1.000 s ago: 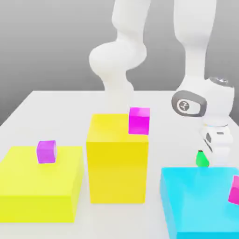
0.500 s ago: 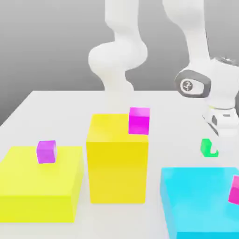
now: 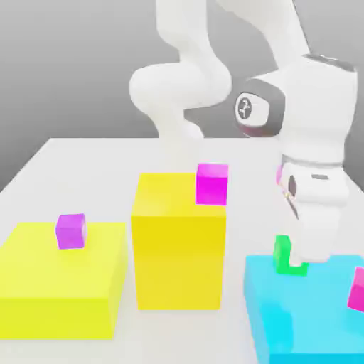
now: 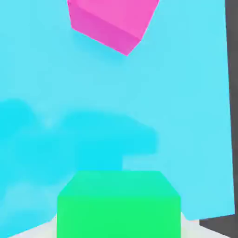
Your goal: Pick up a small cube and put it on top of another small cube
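Item 1: gripper [image 3: 304, 259], closed on 1 green cube [image 3: 282, 254], at 4 o'clock in the exterior view, above the cyan block [image 3: 313, 309].
Item 2: hot-pink cube [image 3: 357, 289], on that block, beyond the green cube in the hand view.
Item 3: purple cube [image 3: 71, 232], at 8 o'clock, on the low yellow block [image 3: 57, 274]; the evident target.
Step in hand, as judged: carrying. Next move: travel toward 9 o'clock, high enough to pass the tall yellow block [image 3: 179, 259] and its magenta cube [image 3: 212, 184], then align and lower.
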